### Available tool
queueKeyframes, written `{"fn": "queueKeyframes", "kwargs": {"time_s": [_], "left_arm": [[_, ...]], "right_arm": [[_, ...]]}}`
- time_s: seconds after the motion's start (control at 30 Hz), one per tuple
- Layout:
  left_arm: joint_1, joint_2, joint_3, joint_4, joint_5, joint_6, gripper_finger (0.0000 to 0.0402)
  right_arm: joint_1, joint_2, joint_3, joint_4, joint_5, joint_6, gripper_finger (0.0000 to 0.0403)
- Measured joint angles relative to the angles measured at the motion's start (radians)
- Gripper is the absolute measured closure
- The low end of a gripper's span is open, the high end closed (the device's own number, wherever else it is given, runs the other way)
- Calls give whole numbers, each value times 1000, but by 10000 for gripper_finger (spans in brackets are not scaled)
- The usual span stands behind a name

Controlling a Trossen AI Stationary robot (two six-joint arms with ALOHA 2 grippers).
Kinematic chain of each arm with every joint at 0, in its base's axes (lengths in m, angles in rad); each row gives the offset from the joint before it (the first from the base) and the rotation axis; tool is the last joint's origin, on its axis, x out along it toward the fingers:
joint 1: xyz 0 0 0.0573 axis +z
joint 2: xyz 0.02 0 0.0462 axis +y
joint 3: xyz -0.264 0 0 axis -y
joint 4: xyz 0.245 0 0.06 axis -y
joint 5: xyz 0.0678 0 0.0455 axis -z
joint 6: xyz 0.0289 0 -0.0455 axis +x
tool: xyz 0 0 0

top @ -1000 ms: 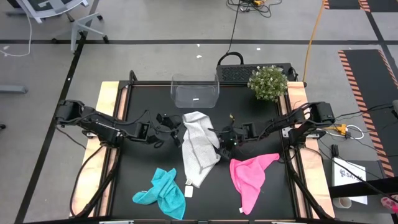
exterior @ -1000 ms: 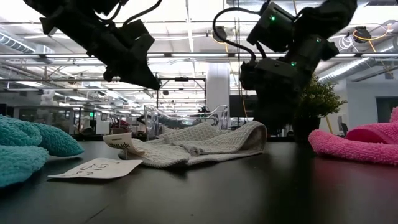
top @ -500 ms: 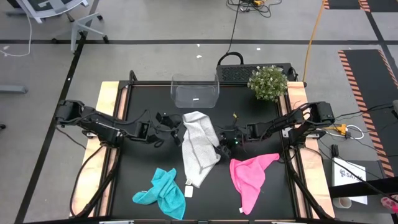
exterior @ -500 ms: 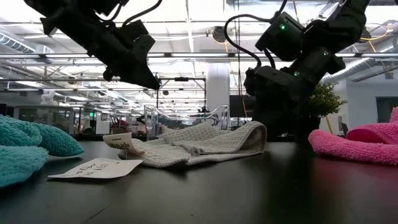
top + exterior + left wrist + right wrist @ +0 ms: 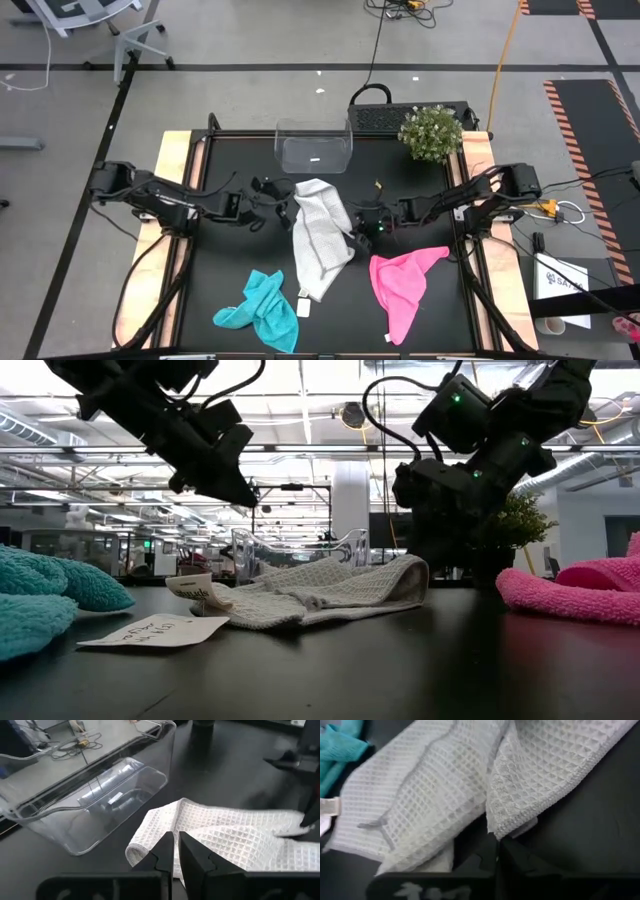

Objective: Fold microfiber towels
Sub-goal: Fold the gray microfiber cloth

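Note:
The grey-white waffle-weave towel [image 5: 320, 235] lies crumpled lengthwise at the table's middle, its small tag [image 5: 195, 588] at the near end. The teal towel [image 5: 262, 310] lies bunched near the front left and the pink towel [image 5: 405, 285] near the front right. My right gripper [image 5: 496, 851] is down at the grey-white towel's right edge [image 5: 357, 233], shut. My left gripper [image 5: 175, 851] hangs shut above the towel's far left corner [image 5: 238, 495], clear of the cloth. My right gripper's shut fingertips meet the corner of the towel's upper folded layer [image 5: 492, 832] at its right edge. The fingers themselves hide how much cloth lies between them. They slant down from the table's right side. The towel lies slack on the table.
A clear plastic bin [image 5: 314, 147] stands at the far edge behind the grey-white towel, with a small potted plant [image 5: 431, 132] to its right. A white paper card [image 5: 150, 630] lies near the front between the teal and grey-white towels.
My right gripper has tipped further downward at the grey-white towel's right edge and shut there from wide open. The towel has kept its place and shape.

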Motion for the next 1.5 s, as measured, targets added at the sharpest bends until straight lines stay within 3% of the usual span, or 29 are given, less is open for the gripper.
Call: {"fn": "queueKeyframes", "kwargs": {"time_s": [0.27,0.43,0.53,0.73,0.87,1.2,1.33,1.5], "left_arm": [[42,27,-1,11,39,298,371],[76,27,-1,21,219,523,370],[92,27,-1,-3,232,608,370],[133,27,-1,-27,267,673,368],[139,27,-1,-40,307,666,345],[141,123,0,22,260,866,256],[127,212,0,151,247,1011,248],[124,296,0,303,100,1152,249]], "right_arm": [[0,-49,0,-23,0,15,402],[1,-49,0,-23,-24,60,402],[1,-48,0,-11,-53,84,402],[1,-48,0,8,-79,111,402],[1,-60,0,7,-79,112,403],[1,-108,0,-4,-72,130,403],[1,-111,1,0,-71,138,403],[1,-111,0,4,-71,158,403]]}}
